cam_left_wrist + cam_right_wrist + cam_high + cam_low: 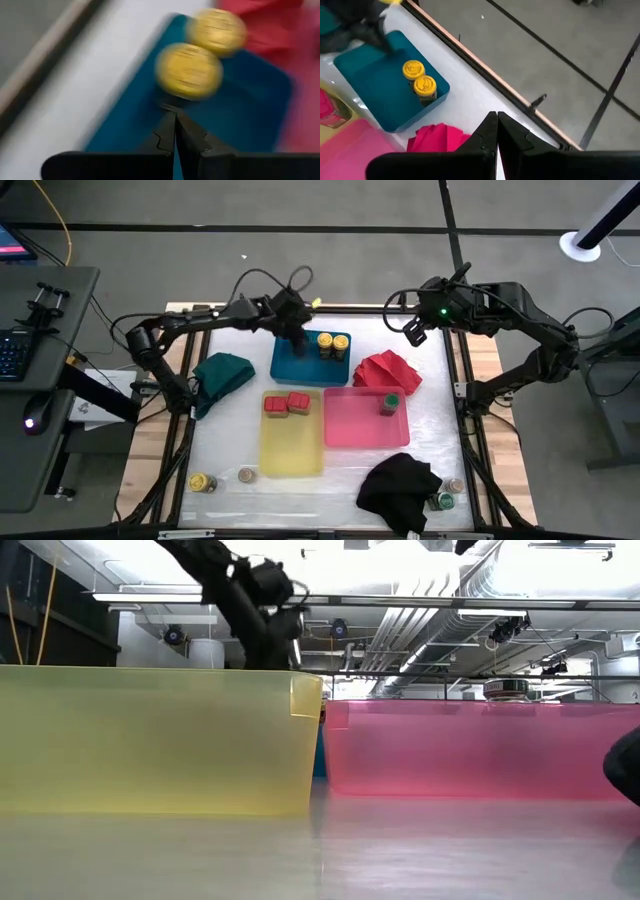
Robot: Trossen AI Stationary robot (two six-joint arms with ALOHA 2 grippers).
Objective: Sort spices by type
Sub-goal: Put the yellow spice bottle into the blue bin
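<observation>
Our clenched, empty left gripper (175, 116) hovers beside two yellow-lidded spice jars (189, 70) in the blue plastic tray (290, 365); we risk toppling them.

Overhead, table-level and two wrist views, sharing blue tray (310, 365).

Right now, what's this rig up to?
It's sorting spice jars into trays by lid type. Two yellow-lid jars stand in the blue tray, two red-lid jars in the yellow tray, and one green-lid jar in the pink tray. The left gripper is over the blue tray, jaws shut and empty, beside the yellow-lid pair. The right gripper waits near the table's far edge, shut. Several jars sit unsorted along the near edge.
</observation>
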